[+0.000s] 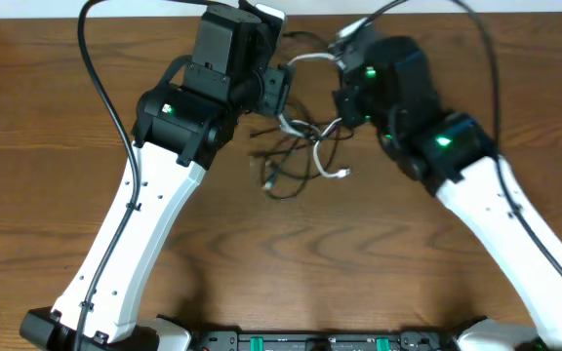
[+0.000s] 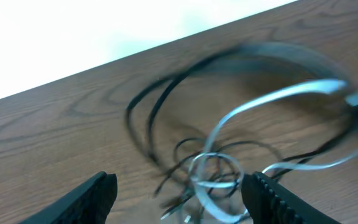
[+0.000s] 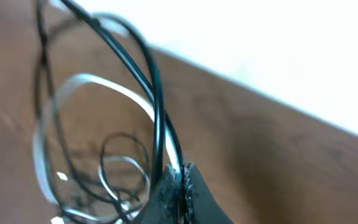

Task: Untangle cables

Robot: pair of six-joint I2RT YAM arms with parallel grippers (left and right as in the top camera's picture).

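Table (image 1: 291, 253), wood-grain: bore the cable tangle at its far middle, between the two wrists.

Left arm (image 1: 154, 205), white links, black wrist: rose from the near left edge, slanting inward, with the wrist over the tangle's left side.

Right arm (image 1: 515, 214), same build: slanted inward from the near right, with the wrist at the tangle's right.

Left gripper (image 2: 179, 185): fingers spread wide, holding nothing, above the loops.

Right gripper (image 3: 180, 186): fingers pressed together on the black cable (image 3: 157, 93), lifting a tall loop. Could not tell whether the white strand meeting the pinch was clamped too.

White cable (image 3: 114, 87): arched alongside the black cable. Its lower coils lay on the table, interlaced with the black.
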